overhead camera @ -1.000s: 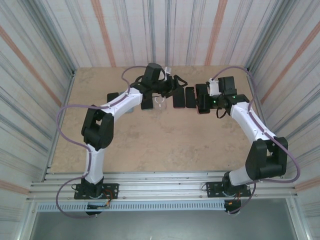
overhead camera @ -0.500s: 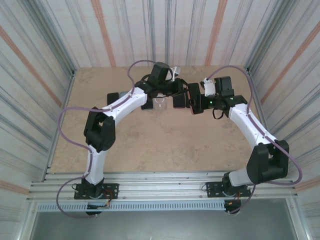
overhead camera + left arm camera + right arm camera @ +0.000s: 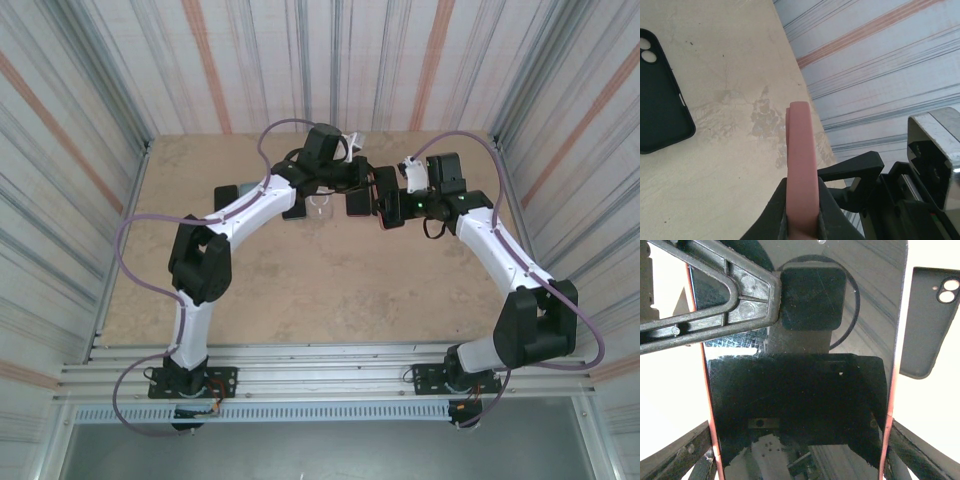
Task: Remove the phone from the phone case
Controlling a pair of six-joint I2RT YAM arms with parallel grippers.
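Near the upper centre of the table, the 2 arms meet around a pink phone case held up off the surface. The phone is seated in it, its black screen framed by pink rim down both long sides. Here the left gripper is clamped on the phone case through its thickness. From the left wrist the pink slab stands edge-on between the closed fingers, and from the right wrist 1 square pad presses flat on the glass. Meanwhile the right gripper brackets the case across its width, fingers against the 2 pink edges at the lower corners of that frame, so it appears to grip as well. Judging by the unbroken rim, none of the removal is done: no corner looks peeled. Prying the rim back and drawing the phone free remain. A dark empty case lies flat at the left of the left wrist view.
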